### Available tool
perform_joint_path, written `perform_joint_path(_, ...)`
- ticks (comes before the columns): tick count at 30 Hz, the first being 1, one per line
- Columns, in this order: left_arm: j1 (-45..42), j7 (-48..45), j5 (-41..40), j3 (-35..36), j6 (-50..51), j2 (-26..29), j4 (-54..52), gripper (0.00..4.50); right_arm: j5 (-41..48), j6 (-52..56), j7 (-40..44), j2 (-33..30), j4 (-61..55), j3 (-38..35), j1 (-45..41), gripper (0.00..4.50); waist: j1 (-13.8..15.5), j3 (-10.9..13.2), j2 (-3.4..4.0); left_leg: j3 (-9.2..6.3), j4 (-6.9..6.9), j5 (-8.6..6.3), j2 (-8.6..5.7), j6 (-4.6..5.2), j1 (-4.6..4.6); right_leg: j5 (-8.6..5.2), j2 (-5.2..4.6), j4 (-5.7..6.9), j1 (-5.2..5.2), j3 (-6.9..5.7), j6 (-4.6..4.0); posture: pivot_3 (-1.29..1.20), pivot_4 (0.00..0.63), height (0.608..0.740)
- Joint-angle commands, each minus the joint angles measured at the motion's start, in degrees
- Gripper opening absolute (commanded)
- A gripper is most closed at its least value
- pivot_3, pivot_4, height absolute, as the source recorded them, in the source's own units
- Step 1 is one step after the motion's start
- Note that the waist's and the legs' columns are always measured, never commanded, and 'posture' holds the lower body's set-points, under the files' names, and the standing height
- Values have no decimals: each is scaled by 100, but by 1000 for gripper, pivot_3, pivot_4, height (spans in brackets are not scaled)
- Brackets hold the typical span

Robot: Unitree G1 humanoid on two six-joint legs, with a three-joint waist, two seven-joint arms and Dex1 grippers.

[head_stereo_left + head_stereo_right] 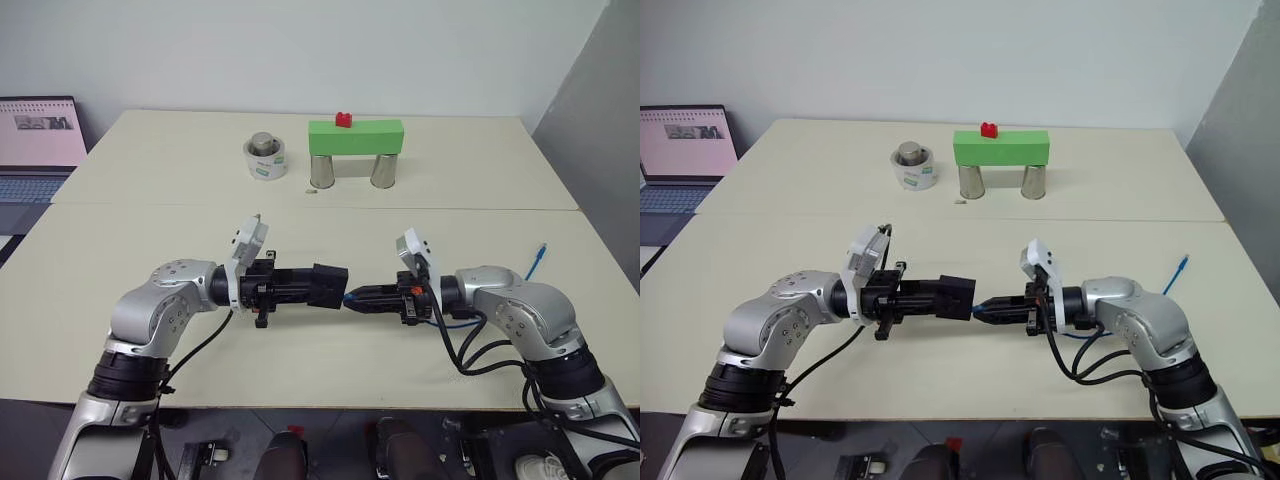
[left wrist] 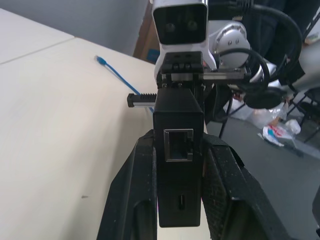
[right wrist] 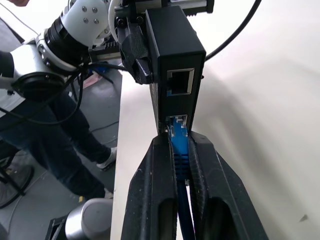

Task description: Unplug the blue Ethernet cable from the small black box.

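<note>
Blue Ethernet cable: plug pinched in right claw, seated in small black box clamped by left claw. Next: let go of the plug, then the box.

The small black box is matte and rectangular, held level above the worktop, with one empty port on its face. The blue Ethernet cable has one plug at the lower port; its other end lies on the worktop, far to the right.

matt black plastic box, glossy blue cable, smooth matt cream table.
</note>
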Motion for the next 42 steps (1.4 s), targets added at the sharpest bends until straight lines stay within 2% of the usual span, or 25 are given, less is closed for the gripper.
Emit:
perform_joint_path(1, 52, -169, 356, -18, -296, 366, 41, 794, -161, -50, 210, -446, 44, -112, -40, 38, 0, 0, 0, 0, 0, 0, 0, 0, 0, 0, 0, -1, 0, 0, 0, 0, 150, 740)
perform_joint_path(6, 24, -170, 615, -36, -524, 563, 223, 794, -208, -81, 277, -714, 6, -120, 86, 36, 1, 0, 0, 2, 0, 0, 0, 0, 0, 0, 0, -1, -2, 0, 0, 0, 150, 740)
perform_joint_path(11, 9, -127, 671, 43, -597, 527, 296, 794, -331, -275, 169, -703, 52, -229, 159, 36, 0, 1, 0, 3, -1, 0, 1, 0, -3, -1, 1, -3, -3, 1, 1, 0, 150, 740)
perform_joint_path(17, 110, 221, 782, 118, -692, 413, 265, 794, -1885, -2036, -1364, -254, 1518, -452, -216, 36, -5, 1, 0, 8, 3, 0, 1, 0, -4, 1, 0, 1, -6, 5, 3, 0, 150, 740)
perform_joint_path(22, 171, 586, 871, 94, -766, 237, 200, 794, -3137, -2940, -2558, -154, 2797, -313, -500, 36, -1, 0, -1, 16, -1, 0, -1, 0, -6, 2, -1, 1, -12, 13, 4, 0, 150, 740)
perform_joint_path(24, 157, 756, 944, 85, -732, 190, 198, 794, -3265, -3058, -2734, -78, 3048, -384, -556, 737, 2, 0, -1, 15, -1, 0, 0, 0, -21, 3, -1, 3, -26, 13, 2, 0, 150, 740)
perform_joint_path(26, 148, 900, 999, 92, -728, 160, 214, 794, -3303, -3090, -2721, -31, 3136, -442, -576, 944, 2, 1, 0, 18, -1, 0, -1, -1, -34, 13, -1, 5, -40, 16, -15, 0, 150, 740)
perform_joint_path(30, 87, 1389, 1170, 231, -916, -13, 406, 794, -3282, -3154, -2473, -127, 2928, -494, -504, 1905, 2, 1, 0, 17, -1, 0, 0, 0, -36, 16, -1, 4, -40, 16, -20, 0, 150, 740)
perform_joint_path(33, 13, 1897, 1498, 312, -1221, -141, 653, 794, -2903, -3023, -1846, -290, 2336, -577, -319, 2635, 8, 1, 0, 16, 1, 0, -1, 0, -35, 12, -2, 5, -39, 14, -13, 0, 150, 740)
perform_joint_path(36, -28, 2660, 1954, 495, -2068, -442, 1145, 794, -2352, -2812, -1080, -542, 1322, -660, -41, 3321, 15, 1, 0, 15, 1, 0, -1, 0, -33, 11, -1, 7, -37, 13, -11, 0, 150, 740)
perform_joint_path(38, -65, 3406, 2273, 721, -2770, -743, 1602, 794, -1838, -2485, -704, -582, 476, -681, 142, 3321, 20, 1, 1, 12, 2, 0, -1, 0, -33, 12, -2, 5, -35, 11, -12, 0, 150, 740)
perform_joint_path(40, -208, 4343, 2632, 959, -3377, -1019, 2117, 794, -1689, -2296, -651, -543, -20, -576, 221, 3321, 13, 0, 0, 12, 2, 0, 0, 0, -31, 13, -4, 6, -34, 12, -14, 0, 150, 740)
perform_joint_path(42, -318, 4795, 2881, 1020, -3781, -1136, 2513, 794, -1642, -2096, -712, -461, -270, -494, 234, 3321, 11, 0, -2, 9, 5, 0, 1, 0, -30, 13, -4, 8, -34, 10, -12, 0, 150, 740)
